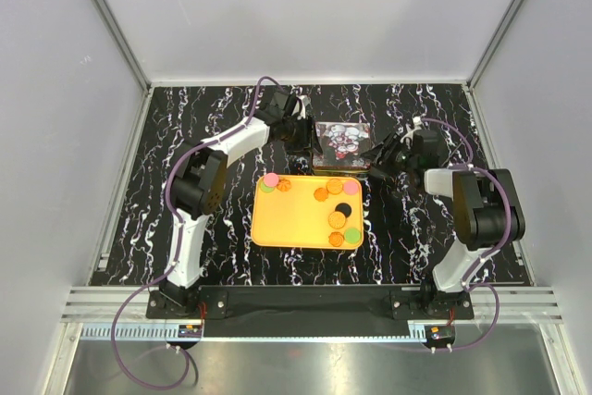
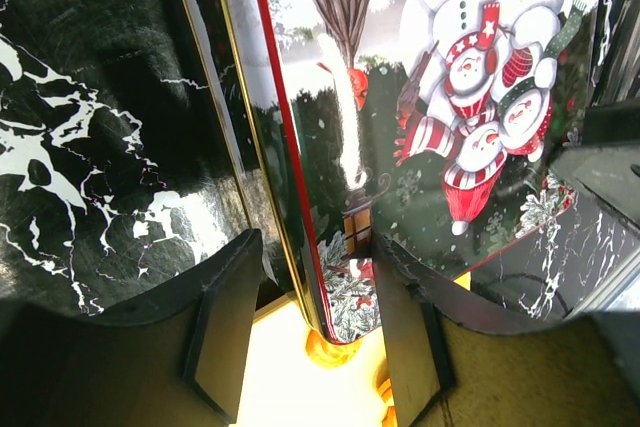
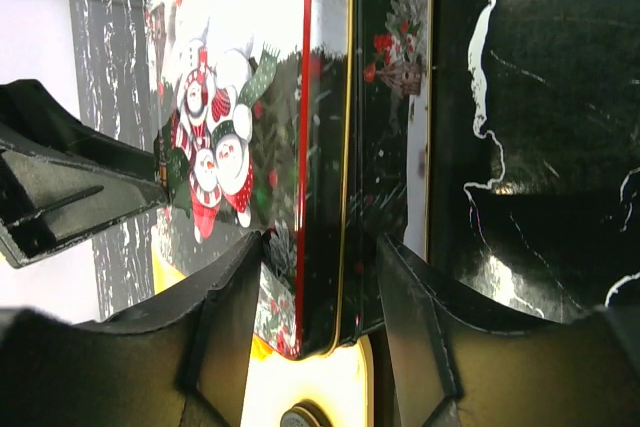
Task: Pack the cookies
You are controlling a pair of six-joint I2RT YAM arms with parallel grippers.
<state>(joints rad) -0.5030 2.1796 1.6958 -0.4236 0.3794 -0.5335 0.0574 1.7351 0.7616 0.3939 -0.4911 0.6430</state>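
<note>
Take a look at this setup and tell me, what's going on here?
Two robot arms are working at a snowman-printed tin on the far side of the black marbled table. The left tool straddles one edge of the tin and the right tool straddles the opposite edge. Whether either is clamped tight is unclear. The tin appears closed. In front of it, the cookies lie loose on a yellow-orange tray.

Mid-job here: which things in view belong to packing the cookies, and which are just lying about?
Job: cookies, yellow tray under them, snowman tin, left gripper and right gripper at its ends.
Bystanders: black marbled table, purple cables.
</note>
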